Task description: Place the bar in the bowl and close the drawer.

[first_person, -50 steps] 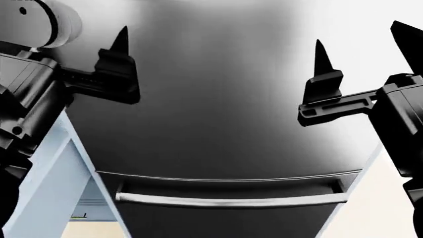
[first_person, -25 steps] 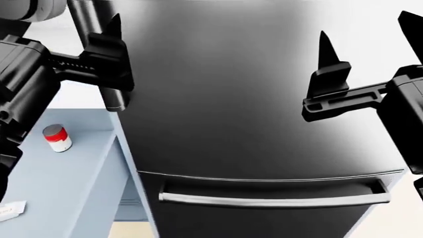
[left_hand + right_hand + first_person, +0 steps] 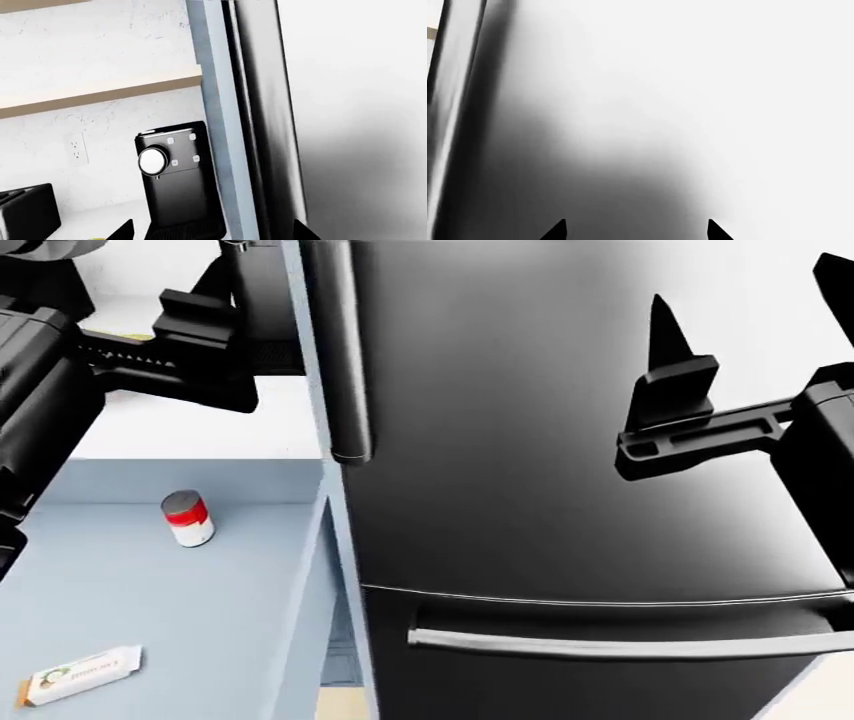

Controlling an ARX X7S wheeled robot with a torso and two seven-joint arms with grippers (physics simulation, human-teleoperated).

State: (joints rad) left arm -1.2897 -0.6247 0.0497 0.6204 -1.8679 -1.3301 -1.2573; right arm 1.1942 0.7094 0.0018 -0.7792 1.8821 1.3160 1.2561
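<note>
Both grippers hang empty in front of a tall dark fridge (image 3: 561,440), and neither is near the task's things. In the head view the left gripper (image 3: 220,335) sits up by the fridge's near edge, above a white counter (image 3: 200,420); only one finger of it shows clearly there, but its wrist view shows two dark fingertips (image 3: 123,231) well apart with nothing between them, so its jaws stand parted. The right gripper (image 3: 741,350) faces the fridge door, and its wrist view likewise shows two tips spread wide over bare steel.

The bar (image 3: 80,676) lies flat low at the left of the head view, on the pale blue-grey floor of what looks like the open drawer (image 3: 160,580), though its front and handle are out of frame, so I can't be sure. A red-and-white can (image 3: 188,518) stands upright farther back on the same surface, well apart from the bar. Only a bit of the bowl is in view, behind the left gripper.

My guess is the bar is light, with a thin slick wrapper that crinkles and could slide off a loose pinch. Taking it across its short width, near the middle, should keep it level. The left arm is the closer one.
</note>
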